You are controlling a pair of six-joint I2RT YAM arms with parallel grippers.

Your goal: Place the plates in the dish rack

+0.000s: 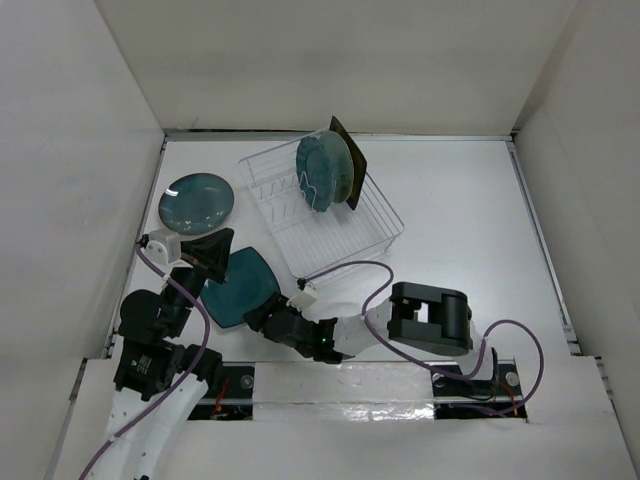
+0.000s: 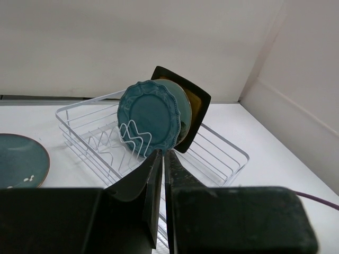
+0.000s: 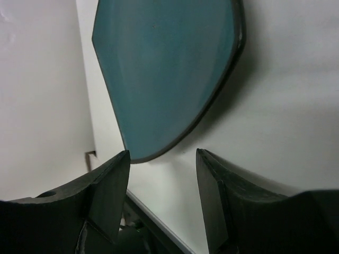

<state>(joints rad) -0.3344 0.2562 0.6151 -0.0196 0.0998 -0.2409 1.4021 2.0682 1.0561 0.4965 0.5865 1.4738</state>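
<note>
Right gripper (image 3: 162,154) parted, square plate (image 3: 167,74) flat, corner toward it

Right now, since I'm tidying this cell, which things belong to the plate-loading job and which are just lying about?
Job: dish rack, holding the scalloped plate, pale green plate and rectangular plate; round plate and square plate on the table.
Lying about: only the purple cables.

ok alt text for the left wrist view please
A white wire dish rack holds a scalloped teal plate upright, a black-rimmed plate behind it. The left hand, shut, fills the foreground; a round teal plate lies flat at far left.
</note>
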